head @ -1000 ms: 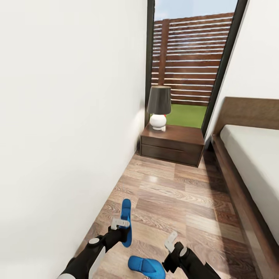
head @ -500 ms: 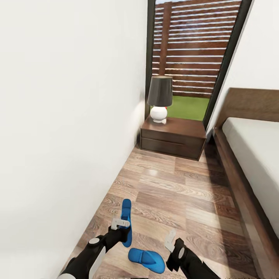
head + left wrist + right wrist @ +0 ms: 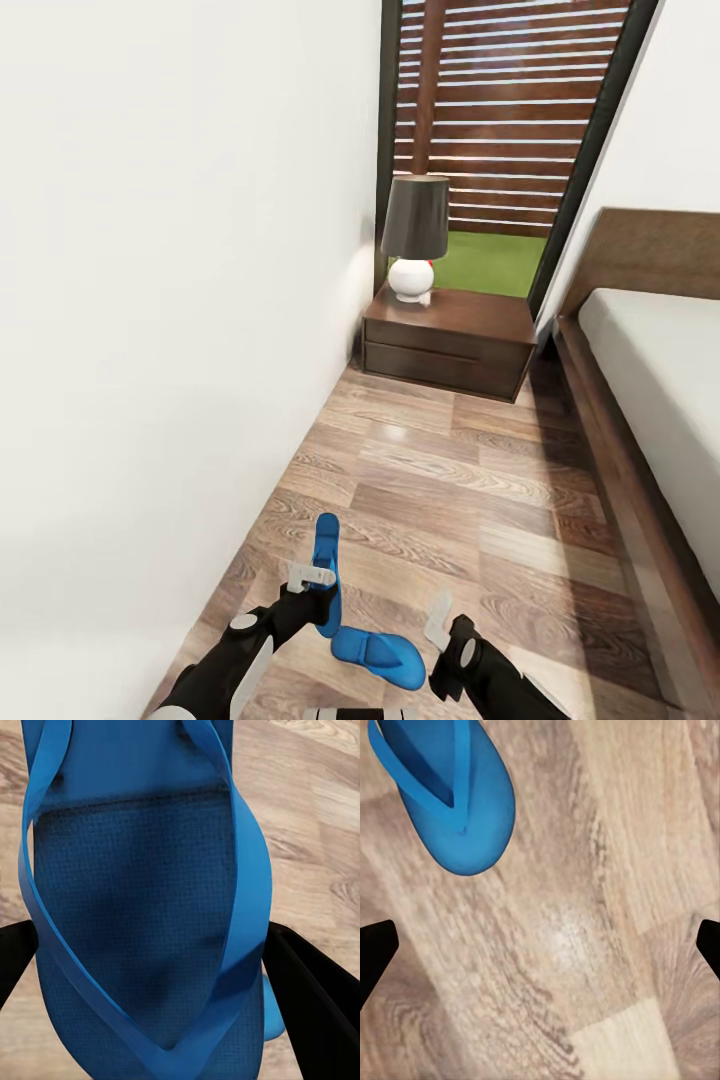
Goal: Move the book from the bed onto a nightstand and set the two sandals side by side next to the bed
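The bedroom's white wall (image 3: pixel 170 300) fills the left side, and the wood-plank floor (image 3: pixel 470 500) runs away to a tall dark-framed glass door (image 3: pixel 500 150) at the far end. The whole head view has tipped downward since a second ago: the sky above the slatted fence is gone from the top edge and the far things sit higher, which is the camera's move and not theirs. The bed (image 3: pixel 650 400) lies along the right, pale mattress on a dark brown frame with its headboard at the far end. The nightstand (image 3: pixel 445 345) stands at the far end between wall and bed, carrying a lamp (image 3: pixel 413 252) with a dark shade and round white base.

Near the bottom, the left end effector (image 3: pixel 312 578) is clamped on one blue sandal (image 3: pixel 326 570), which stands on edge, long axis running near to far; the left wrist view shows its sole and straps (image 3: pixel 142 907) between the two black fingers (image 3: pixel 315 990). The second sandal (image 3: pixel 378 655) lies flat on the floor just right of it, toe pointing right, more of it visible than a second ago, when it was partly cut by the frame's bottom edge. The right end effector (image 3: pixel 438 622) hovers just right of that sandal with its fingers spread wide and nothing between them; in the right wrist view the sandal's toe (image 3: pixel 446 791) lies on the planks, apart from the fingertips (image 3: pixel 375 949).
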Motion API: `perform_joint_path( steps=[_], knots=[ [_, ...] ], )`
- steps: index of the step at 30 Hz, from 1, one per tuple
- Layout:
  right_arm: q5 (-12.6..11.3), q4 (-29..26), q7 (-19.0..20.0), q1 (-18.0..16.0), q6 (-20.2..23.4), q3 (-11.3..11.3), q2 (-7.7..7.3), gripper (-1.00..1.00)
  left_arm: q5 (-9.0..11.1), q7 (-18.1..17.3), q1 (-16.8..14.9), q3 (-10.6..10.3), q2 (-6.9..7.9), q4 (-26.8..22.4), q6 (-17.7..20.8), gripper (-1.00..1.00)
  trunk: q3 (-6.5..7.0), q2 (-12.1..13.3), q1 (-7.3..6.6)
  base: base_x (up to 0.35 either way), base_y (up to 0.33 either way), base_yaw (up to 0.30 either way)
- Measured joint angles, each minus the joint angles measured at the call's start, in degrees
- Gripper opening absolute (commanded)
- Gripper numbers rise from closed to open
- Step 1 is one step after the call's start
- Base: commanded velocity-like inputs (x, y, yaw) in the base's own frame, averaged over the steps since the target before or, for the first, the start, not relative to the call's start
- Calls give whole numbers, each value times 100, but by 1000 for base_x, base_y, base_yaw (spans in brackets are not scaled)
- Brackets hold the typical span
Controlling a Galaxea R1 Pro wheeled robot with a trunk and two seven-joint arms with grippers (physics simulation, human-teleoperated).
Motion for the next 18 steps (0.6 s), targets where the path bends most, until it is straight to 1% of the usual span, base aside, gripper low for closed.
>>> perform_joint_path(
  steps=[4,11,18],
  knots=[
    [-10,-1,7,0,1,-3,-4,100,0,3,0,0,0,0,-1,-100,0,0,0,34,0,0],
    [-16,4,4,0,2,-5,-1,100,-1,5,0,0,0,0,-3,-100,0,0,-3,252,0,0],
    [-17,4,2,-1,-6,3,7,100,0,5,0,0,0,0,-9,-100,0,0,0,38,0,0]
  ],
)
